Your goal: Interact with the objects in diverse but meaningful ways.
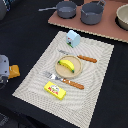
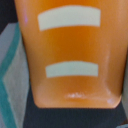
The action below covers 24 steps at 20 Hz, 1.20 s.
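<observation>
The orange-brown bread loaf [image 2: 72,50] with two pale stripes fills the wrist view at very close range. In the exterior view my gripper [image 1: 5,70] sits at the far left edge, off the placemat, shut on the bread loaf [image 1: 13,71], whose orange end sticks out beside it. A yellow banana [image 1: 67,65] lies on a round wooden plate [image 1: 76,73] in the middle of the placemat. The flat yellow box [image 1: 55,90] rests near the mat's front corner. At the mat's far end stands the pale blue carton [image 1: 73,38].
A fork [image 1: 62,80] and a knife [image 1: 80,56] flank the plate on the striped placemat [image 1: 95,85]. A brown board [image 1: 100,31] at the back holds a dark frying pan [image 1: 65,9], a grey pot [image 1: 92,13] and another pot [image 1: 122,17].
</observation>
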{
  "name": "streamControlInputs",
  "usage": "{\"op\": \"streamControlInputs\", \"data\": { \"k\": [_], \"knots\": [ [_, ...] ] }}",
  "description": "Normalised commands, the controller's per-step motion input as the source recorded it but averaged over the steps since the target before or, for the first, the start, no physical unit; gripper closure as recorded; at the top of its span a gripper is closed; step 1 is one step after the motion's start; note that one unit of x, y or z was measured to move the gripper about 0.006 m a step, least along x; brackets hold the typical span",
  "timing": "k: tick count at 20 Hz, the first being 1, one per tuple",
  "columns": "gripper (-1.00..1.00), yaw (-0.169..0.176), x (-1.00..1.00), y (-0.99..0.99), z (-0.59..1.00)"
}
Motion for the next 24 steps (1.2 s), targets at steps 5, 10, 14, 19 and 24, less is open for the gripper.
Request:
{"op": "streamControlInputs", "data": {
  "k": [5, 10, 14, 19, 24],
  "knots": [
    [1.00, -0.007, 0.04, 0.03, -0.14],
    [1.00, -0.007, 0.09, 0.07, -0.16],
    [1.00, -0.001, 0.12, 0.22, -0.05],
    [1.00, -0.004, 0.12, 0.19, -0.01],
    [-1.00, -0.004, 0.14, 0.19, 0.10]
  ]
}}
